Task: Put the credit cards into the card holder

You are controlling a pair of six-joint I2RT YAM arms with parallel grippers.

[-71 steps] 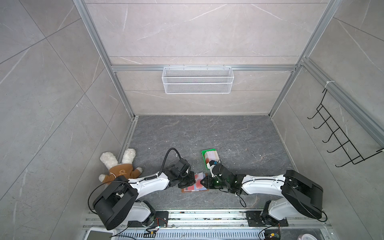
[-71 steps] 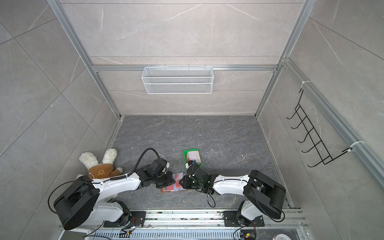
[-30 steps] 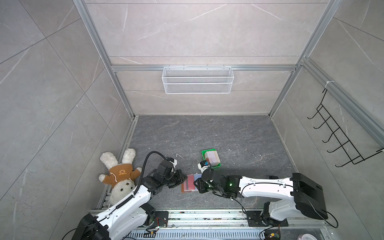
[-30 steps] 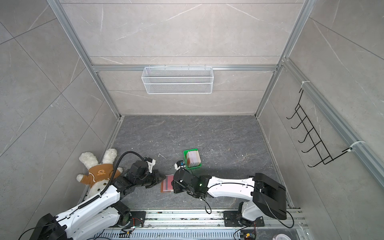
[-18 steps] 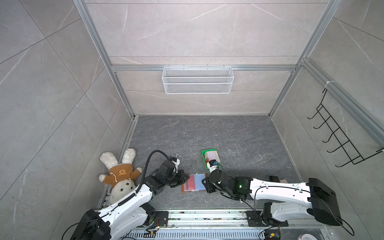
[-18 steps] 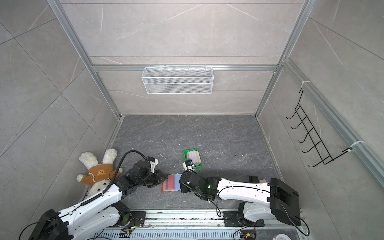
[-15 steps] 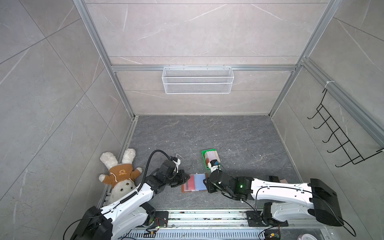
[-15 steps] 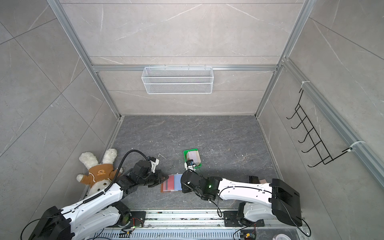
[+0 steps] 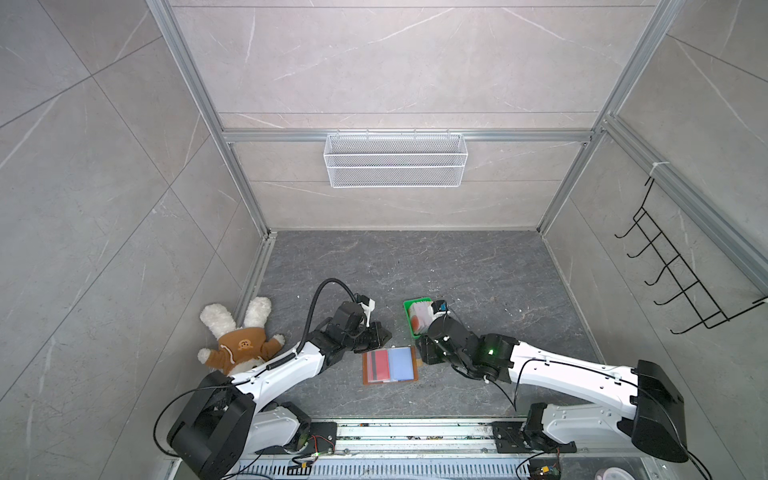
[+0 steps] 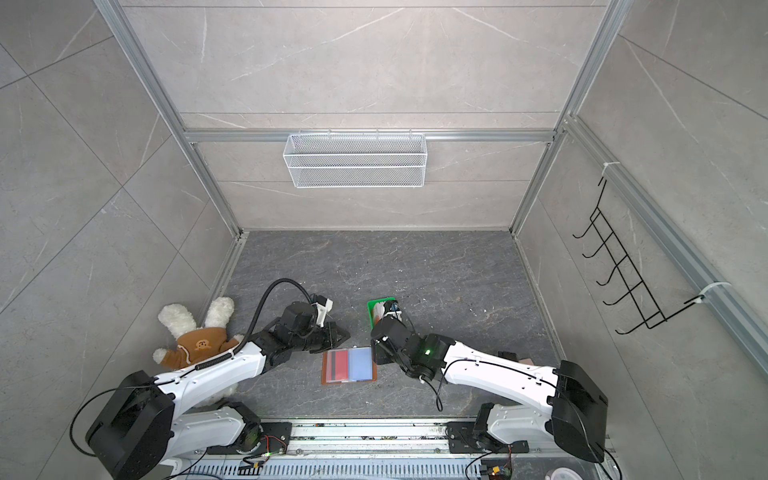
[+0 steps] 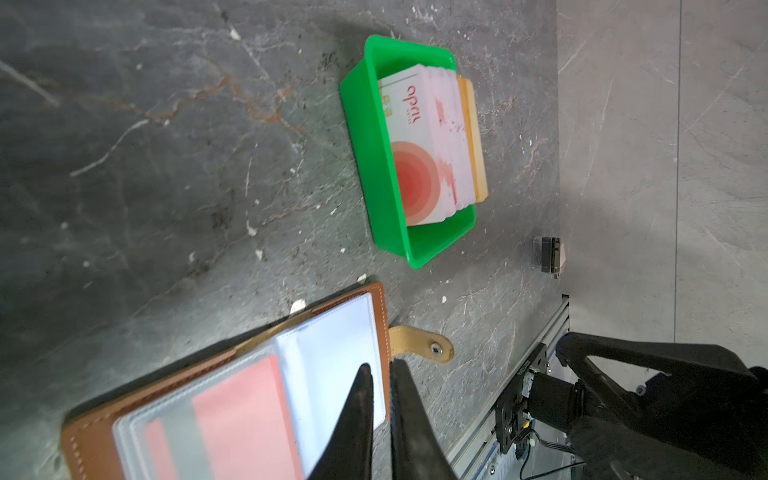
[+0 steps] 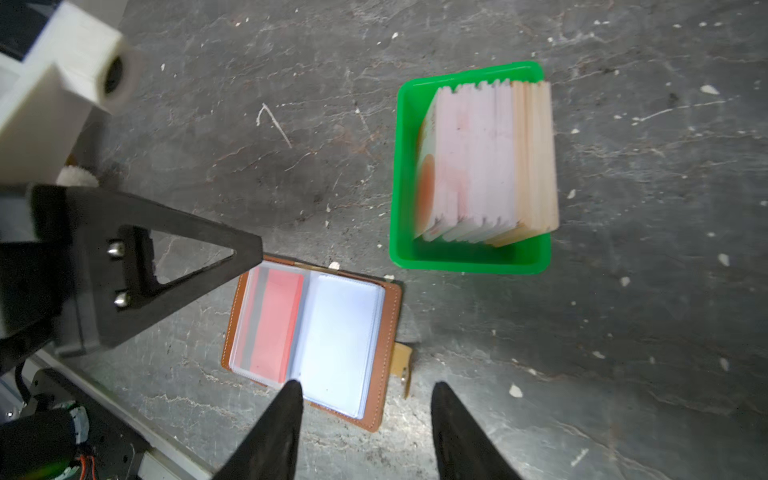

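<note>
Hovering, flanked the card holder (image 9: 390, 365): left gripper (image 11: 383, 365) pinched together, right gripper (image 12: 368, 384) spread apart; credit cards (image 11: 424, 145) parked in green tray (image 11: 365, 137) nearby.

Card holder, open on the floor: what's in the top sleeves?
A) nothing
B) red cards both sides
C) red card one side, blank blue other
C: the card holder shows a red card in one sleeve; the other side is plain pale blue.

Right arm (image 9: 455, 337) partly covers the credit cards (image 9: 417, 316); left wrist view crops the card holder (image 11: 328, 332).
</note>
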